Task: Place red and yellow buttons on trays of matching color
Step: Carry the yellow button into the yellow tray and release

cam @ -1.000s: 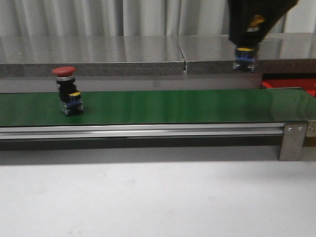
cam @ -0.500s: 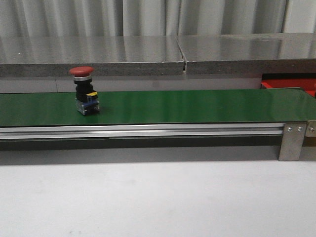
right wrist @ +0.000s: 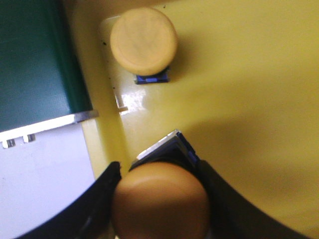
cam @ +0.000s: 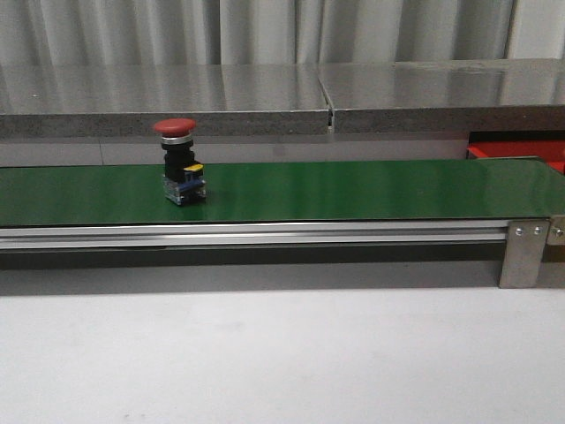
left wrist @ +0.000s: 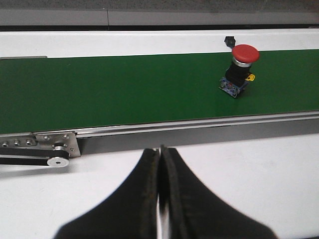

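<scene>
A red button (cam: 179, 159) (left wrist: 241, 68) stands upright on the green belt (cam: 353, 190), left of its middle. My left gripper (left wrist: 160, 152) is shut and empty over the white table, short of the belt and apart from that button. My right gripper (right wrist: 159, 199) is shut on a yellow button (right wrist: 159, 201), held over the yellow tray (right wrist: 249, 89). Another yellow button (right wrist: 143, 40) stands on that tray near its corner. A red tray (cam: 521, 152) shows at the belt's far right end. Neither gripper appears in the front view.
A grey metal shelf (cam: 265, 97) runs behind the belt. The belt's aluminium frame (cam: 265, 234) and end bracket (cam: 523, 254) face the white table (cam: 282, 353). A roller and bracket (left wrist: 57, 149) sit at the belt's end in the left wrist view.
The red button has ridden rightward along the belt. The right arm with its yellow button, at the upper right a second ago, has left the front view.
</scene>
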`<state>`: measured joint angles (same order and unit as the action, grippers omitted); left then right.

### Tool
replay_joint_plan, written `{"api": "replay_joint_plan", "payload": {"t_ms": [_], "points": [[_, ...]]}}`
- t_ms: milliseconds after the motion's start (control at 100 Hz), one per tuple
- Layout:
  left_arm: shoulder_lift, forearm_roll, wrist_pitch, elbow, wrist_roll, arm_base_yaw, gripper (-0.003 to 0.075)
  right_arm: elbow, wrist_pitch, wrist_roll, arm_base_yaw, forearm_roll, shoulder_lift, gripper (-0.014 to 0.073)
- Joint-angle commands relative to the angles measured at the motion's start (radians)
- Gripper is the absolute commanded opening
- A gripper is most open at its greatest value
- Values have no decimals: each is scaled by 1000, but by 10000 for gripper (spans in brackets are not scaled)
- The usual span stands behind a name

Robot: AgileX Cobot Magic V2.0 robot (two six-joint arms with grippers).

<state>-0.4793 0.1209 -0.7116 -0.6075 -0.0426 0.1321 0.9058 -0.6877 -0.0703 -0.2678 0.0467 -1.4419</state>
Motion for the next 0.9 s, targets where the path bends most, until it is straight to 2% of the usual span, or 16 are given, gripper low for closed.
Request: {"api": "replay_joint_plan", "payload": {"t_ms": [0,140,190,310,380,630,890], "points": [[-3,16,69,-25,0,6,-19,21,72,-1,-7,26,-12,174],[-3,16,69,-25,0,6,-19,21,88,-1,-7,36,-58,239],[-3,16,69,-25,0,6,-19,21,92,-1,-7,36,-67,298],[-3,16,69,-25,0,6,-19,21,95,-1,-7,36,-72,505],[-3,16,69,-25,0,6,-19,21,93,-1,-7,36,-72,568],[-3,16,69,-25,0,6,-19,21,99,0,-7,23,-48,574],[-3,16,69,-25,0,6,-19,28,98,37,10,17,118,574]]}}
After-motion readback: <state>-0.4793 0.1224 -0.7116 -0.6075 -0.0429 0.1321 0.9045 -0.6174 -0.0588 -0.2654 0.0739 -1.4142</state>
